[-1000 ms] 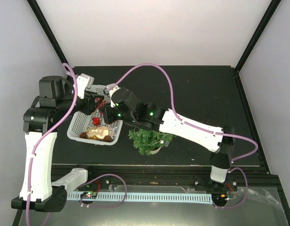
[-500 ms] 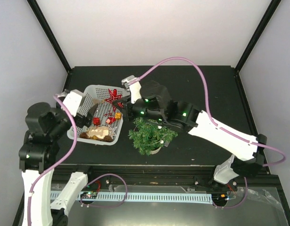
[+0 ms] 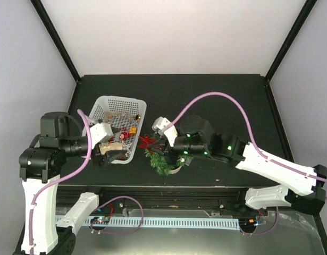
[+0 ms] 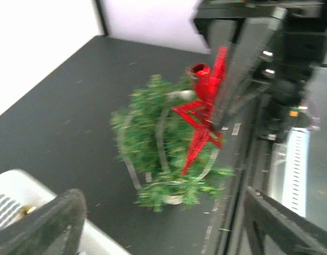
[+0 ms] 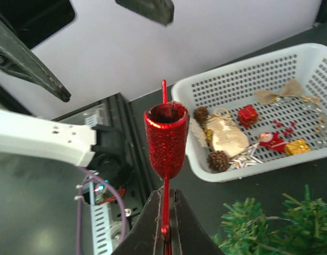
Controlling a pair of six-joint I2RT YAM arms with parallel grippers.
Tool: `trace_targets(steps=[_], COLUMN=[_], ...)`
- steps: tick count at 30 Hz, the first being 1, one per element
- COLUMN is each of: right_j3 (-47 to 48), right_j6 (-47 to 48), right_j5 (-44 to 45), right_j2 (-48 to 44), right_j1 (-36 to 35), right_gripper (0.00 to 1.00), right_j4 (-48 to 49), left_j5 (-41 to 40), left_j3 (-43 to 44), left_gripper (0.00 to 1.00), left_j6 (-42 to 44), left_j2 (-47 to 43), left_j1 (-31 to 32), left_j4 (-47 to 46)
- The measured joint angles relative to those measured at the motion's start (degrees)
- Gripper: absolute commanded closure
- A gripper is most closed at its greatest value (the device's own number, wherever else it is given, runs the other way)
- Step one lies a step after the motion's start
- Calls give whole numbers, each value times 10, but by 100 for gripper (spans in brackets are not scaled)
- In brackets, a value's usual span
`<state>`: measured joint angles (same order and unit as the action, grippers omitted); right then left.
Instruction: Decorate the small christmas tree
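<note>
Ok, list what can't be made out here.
- Christmas tree: top view, pot mostly hidden by foliage and the right arm.
- Red star: left wrist view, motion-blurred; right wrist view, edge-on, points unseen.
- Basket ornaments: top view, too small to identify.

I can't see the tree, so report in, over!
Right gripper shut on red star, right by small christmas tree. Left gripper open, empty, by basket. Nothing between star and tree.

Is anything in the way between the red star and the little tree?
No, nothing visible is. The right end effector holds the red star topper right beside the small christmas tree.
</note>
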<state>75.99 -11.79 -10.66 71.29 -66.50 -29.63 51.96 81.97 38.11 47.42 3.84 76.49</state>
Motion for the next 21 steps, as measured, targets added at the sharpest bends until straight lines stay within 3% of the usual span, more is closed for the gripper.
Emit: trace_targets(steps=[6,12,16,21], right_j3=[-28,-29,-15,24], right_j6=[10,3,-26,-71], right_j5=[-57,-97,-116,-131], right_j2=[-51,-47,-29,-20], right_j1=[0,-3,-3,-3], right_gripper=[99,99,99,99], right_j4=[24,34,21,-9], left_j5=[101,134,76,-44], left_j3=[-6,-19,-72,-116], left_gripper=[40,29,21,20], left_j6=[95,140,119,121], left_j2=[5,6,-74,-200], left_j1=[4,16,16,16], left_j4=[80,94,-8,-140])
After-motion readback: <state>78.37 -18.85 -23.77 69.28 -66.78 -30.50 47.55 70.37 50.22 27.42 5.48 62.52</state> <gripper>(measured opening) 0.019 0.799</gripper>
